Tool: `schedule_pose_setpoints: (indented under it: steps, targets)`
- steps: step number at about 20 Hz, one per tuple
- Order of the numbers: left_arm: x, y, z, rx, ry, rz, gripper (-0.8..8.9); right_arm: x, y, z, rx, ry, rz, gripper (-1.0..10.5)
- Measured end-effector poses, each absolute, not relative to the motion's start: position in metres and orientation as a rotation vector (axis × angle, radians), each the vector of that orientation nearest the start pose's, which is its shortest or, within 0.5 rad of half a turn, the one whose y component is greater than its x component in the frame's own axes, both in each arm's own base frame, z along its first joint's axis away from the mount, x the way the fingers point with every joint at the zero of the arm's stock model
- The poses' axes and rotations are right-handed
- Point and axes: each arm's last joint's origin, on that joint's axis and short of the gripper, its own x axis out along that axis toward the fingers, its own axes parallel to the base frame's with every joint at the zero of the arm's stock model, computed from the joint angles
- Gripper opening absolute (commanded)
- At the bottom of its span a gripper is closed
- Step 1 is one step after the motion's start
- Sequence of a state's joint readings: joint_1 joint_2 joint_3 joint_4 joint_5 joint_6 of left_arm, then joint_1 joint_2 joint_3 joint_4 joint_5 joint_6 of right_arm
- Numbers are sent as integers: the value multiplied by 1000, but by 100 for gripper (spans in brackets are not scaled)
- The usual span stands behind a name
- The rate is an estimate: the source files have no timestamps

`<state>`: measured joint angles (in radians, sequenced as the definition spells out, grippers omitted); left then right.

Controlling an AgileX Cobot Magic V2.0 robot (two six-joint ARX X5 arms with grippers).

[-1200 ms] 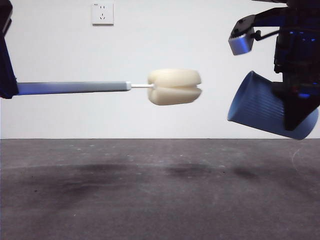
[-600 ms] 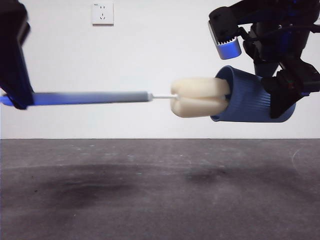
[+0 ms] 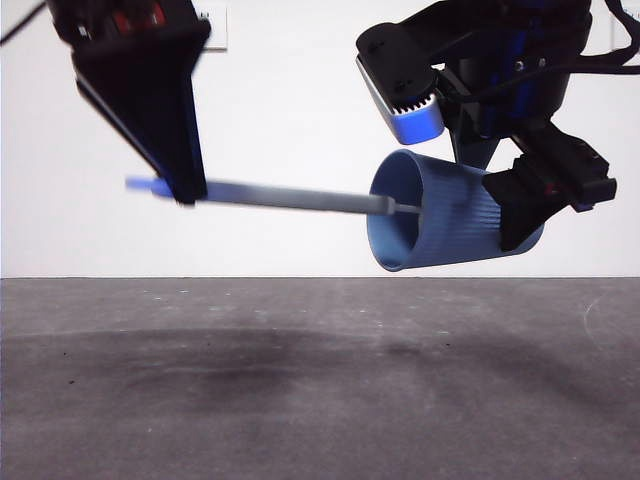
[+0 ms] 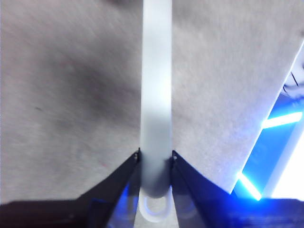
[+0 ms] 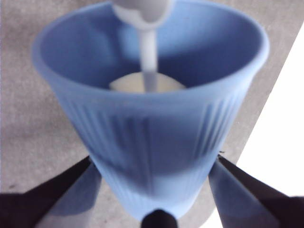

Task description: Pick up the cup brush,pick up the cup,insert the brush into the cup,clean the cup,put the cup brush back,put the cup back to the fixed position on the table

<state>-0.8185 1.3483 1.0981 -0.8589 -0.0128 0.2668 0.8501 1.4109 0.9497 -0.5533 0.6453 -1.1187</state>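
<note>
A: Where is everything sitting?

B: The right end effector (image 3: 530, 205) is clamping the cup (image 3: 440, 215) sideways above the surface (image 3: 300, 400). The left end effector (image 3: 185, 190) is pinching the cup brush (image 3: 300, 197), its sponge head deep inside.

A: Scrubbing advice?

B: I'd be keeping the handle along the cup's axis, stroking gently, grip firm.

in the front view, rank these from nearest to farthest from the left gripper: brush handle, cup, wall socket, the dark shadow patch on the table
1. brush handle: clamped in the left gripper, running toward the cup.
2. wall socket: on the wall, showing just beside the gripper's upper body.
3. cup and shadow patch: too close to call; the cup is held sideways in the right gripper, the patch lies on the table below.
</note>
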Motion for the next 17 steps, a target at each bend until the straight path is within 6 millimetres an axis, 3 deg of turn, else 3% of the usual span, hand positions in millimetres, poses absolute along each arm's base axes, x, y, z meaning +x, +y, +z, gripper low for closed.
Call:
schedule_pose_setpoints:
  steps: [3,6,14,17]
  targets:
    - [179,-192,262,701,998,-860,-9,189,196,231,-1760,592,626,-12]
    - [175,-186,267,708,1004,-833,-9,188,198,231,-1760,581,637,-13]
    - [137,-139,297,778,1087,-743,-9,186,199,231,-1740,579,652,-12]
    - [130,-131,300,784,1111,-738,-9,186,199,231,-1730,583,648,-12]
